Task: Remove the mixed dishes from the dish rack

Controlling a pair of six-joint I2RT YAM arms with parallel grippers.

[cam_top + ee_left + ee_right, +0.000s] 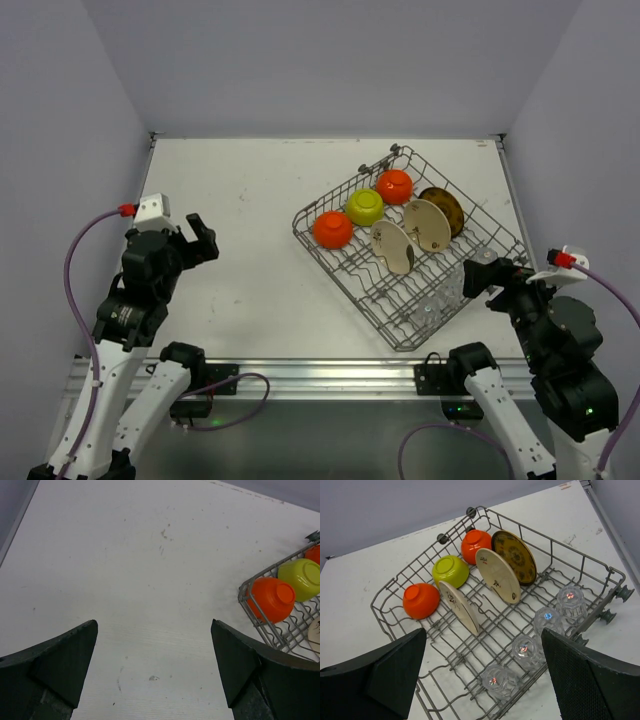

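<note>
The grey wire dish rack [340,193] sits angled on the right half of the table. Along its far-left side lie an orange bowl [332,229], a yellow-green bowl [365,206] and a second orange bowl [394,185]. Three plates stand in the tines: two cream [393,247] [427,225], one brown-patterned [443,208]. Several clear glasses [526,650] line the near-right side. My right gripper [483,630] hovers open above the rack's near-right side. My left gripper [154,622] hangs open over bare table, left of the rack [243,591].
The white table [250,200] is walled by grey panels on the left, right and back. A metal rail [320,372] runs along the near edge, where both arm bases are bolted. Purple cables loop beside each arm.
</note>
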